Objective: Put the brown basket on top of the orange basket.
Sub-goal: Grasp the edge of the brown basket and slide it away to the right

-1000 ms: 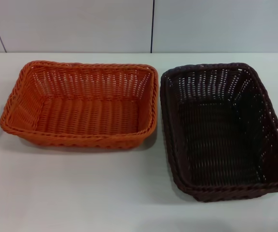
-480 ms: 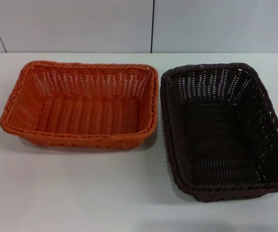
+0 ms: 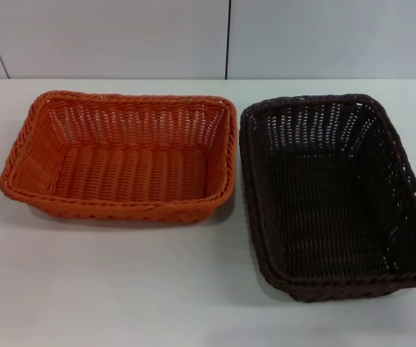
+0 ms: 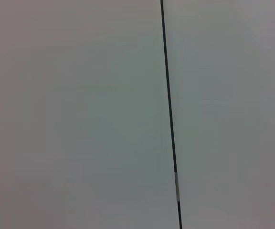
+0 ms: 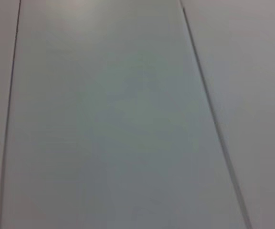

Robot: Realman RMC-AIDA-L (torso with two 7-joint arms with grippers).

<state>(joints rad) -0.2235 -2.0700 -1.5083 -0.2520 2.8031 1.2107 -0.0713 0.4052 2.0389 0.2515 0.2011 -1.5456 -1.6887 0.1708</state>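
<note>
The orange basket (image 3: 121, 155) sits on the white table (image 3: 121, 282) at the left in the head view, empty, its long side facing me. Right beside it, on the right, rests the brown basket (image 3: 334, 195), very dark and also empty, turned so its long side runs away from me. A narrow gap separates their rims. Neither gripper shows in the head view. Both wrist views hold only pale wall panels with dark seams.
A pale panelled wall (image 3: 107, 36) with a dark vertical seam (image 3: 227, 40) rises behind the table's far edge. Bare tabletop stretches in front of both baskets.
The baskets have not moved. A faint shadow at the table's left edge has shifted slightly.
</note>
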